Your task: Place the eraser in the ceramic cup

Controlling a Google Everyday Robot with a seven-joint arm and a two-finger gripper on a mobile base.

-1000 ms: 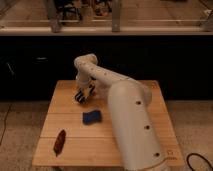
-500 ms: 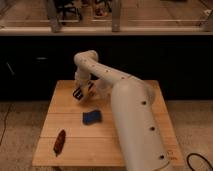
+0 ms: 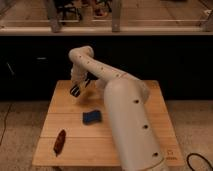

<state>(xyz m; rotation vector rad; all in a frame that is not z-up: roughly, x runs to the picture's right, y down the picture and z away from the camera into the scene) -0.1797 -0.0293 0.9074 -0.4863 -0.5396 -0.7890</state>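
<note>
My gripper [image 3: 76, 90] hangs over the far left part of the wooden table [image 3: 60, 116], a little above the surface. It is shut on the eraser [image 3: 74, 92], a small dark block with a pale side that shows between the jaws. The ceramic cup is partly in view, just left of my arm; my own arm [image 3: 125, 115] covers the middle and right of the table.
A flat blue block [image 3: 91, 117] lies on the table just in front of the gripper. A slim reddish-brown object [image 3: 59, 141] lies near the front left corner. A dark counter wall runs behind the table.
The gripper has risen from the table surface and shifted slightly left, carrying the dark block with it. The blue block and reddish-brown object have not moved.
</note>
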